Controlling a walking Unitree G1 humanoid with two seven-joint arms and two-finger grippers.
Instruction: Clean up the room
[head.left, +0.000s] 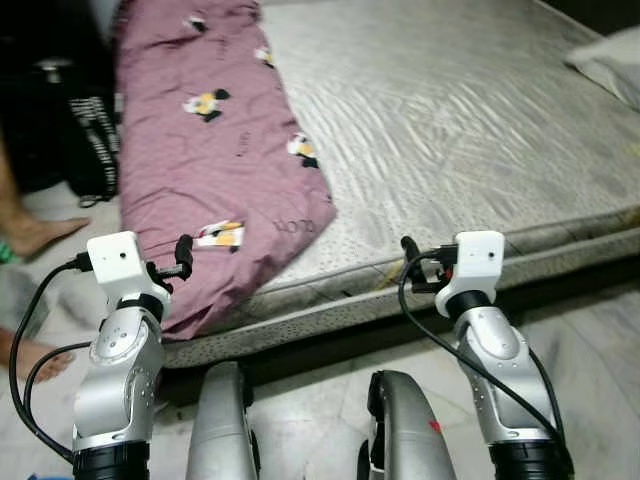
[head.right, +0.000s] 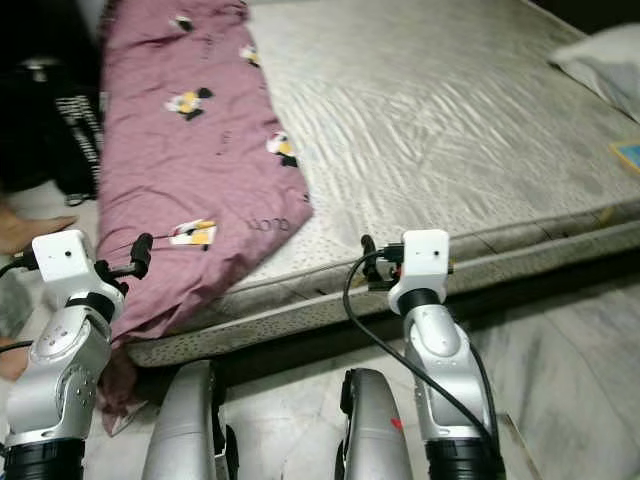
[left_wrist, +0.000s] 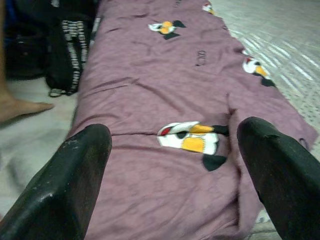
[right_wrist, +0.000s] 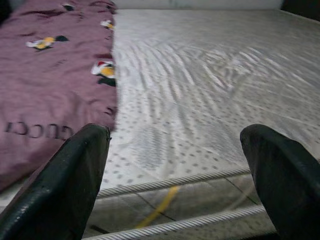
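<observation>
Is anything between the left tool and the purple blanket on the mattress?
Nothing visible. The left tool, fingers open, points straight at the mauve cartoon-print fabric blanket draped over the grey patterned mattress edge, with only open air between.

Both arms raised forward, left claw (left_wrist: 170, 175) and right claw (right_wrist: 175, 175) spread wide.

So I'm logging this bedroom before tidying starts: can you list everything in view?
blanket: one, mauve with cartoon prints, along the mattress's left side, its end hanging over the near edge
mattress: one, bare, grey-white, ahead
pillow: one, white, far right corner
bag: one, black with white lettering, on the floor at left
person's feet: bare, floor, far left
left gripper: fingers open, by the blanket's hanging end
right gripper: fingers open, at the mattress edge
</observation>
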